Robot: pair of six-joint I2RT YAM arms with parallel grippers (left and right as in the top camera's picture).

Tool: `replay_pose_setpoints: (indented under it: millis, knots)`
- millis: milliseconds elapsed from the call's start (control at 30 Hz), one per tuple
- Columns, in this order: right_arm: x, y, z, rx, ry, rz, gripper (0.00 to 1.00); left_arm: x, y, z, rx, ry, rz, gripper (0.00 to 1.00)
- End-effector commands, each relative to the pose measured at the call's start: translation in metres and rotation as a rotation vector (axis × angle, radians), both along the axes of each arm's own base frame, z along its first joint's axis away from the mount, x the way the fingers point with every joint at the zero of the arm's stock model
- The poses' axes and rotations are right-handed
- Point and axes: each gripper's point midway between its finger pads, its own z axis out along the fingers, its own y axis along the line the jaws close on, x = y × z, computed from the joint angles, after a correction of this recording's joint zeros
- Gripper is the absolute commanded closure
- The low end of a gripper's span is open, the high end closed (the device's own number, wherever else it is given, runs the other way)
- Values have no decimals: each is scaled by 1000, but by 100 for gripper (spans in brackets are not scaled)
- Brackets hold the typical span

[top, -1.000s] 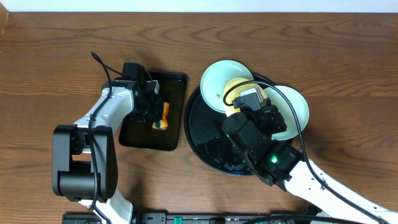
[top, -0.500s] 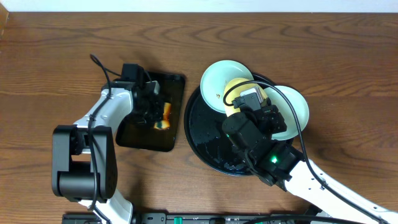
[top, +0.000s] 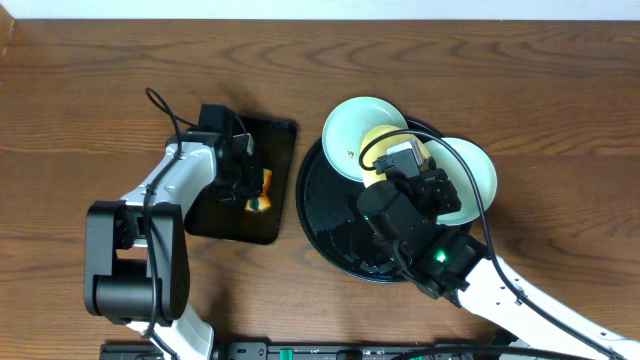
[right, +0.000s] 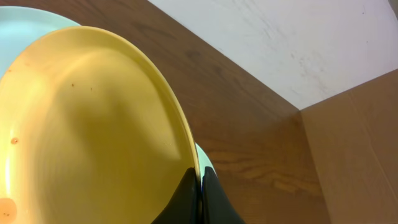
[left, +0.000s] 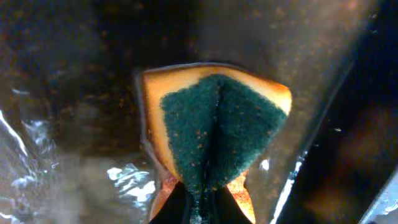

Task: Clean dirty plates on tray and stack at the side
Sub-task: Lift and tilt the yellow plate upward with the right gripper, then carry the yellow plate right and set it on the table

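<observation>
The left gripper (left: 199,208) was seen closed on the sponge (left: 214,134). The two fingers were pinched across its middle, so that the green scouring face was creased down the middle and the yellow body was folded up around it. In the overhead view the sponge (top: 260,190) was held over the rectangular black tray (top: 278,150), whose glossy surface was shown wet and glinting in the left wrist view; whether the sponge was touching that surface could not be told. The right gripper (right: 200,194) was clamped on the rim of the yellow plate (right: 81,124), with one finger on each side of the edge. A few small brown specks were seen on the plate's inner face. From overhead the yellow plate (top: 376,140) was found above the upper part of the round black tray (top: 322,205), between the two mint plates and partly hidden by the right arm. The left mint plate (top: 355,125) was lying across the tray's upper-left rim, and the right mint plate (top: 478,165) across its right rim. The wooden tabletop (top: 500,80) lay all around.
</observation>
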Motion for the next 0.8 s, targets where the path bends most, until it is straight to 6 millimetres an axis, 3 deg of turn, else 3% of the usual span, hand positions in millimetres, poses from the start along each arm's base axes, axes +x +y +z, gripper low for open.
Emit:
replay_pose_setpoints:
  millis: [0,267,500,767]
  knots:
    - [2,-1,15,47,-42,-24,99,-5,-26,7,-164,-23,-129,92]
    - [2,3,12,73,-28,-6,99,4,-10,11,-61,-31,-64,88]
    - [3,8,10,138,-16,9,99,12,19,35,108,-100,5,92]
    - [11,-33,37,304,-83,-102,99,17,20,72,104,-216,12,92]
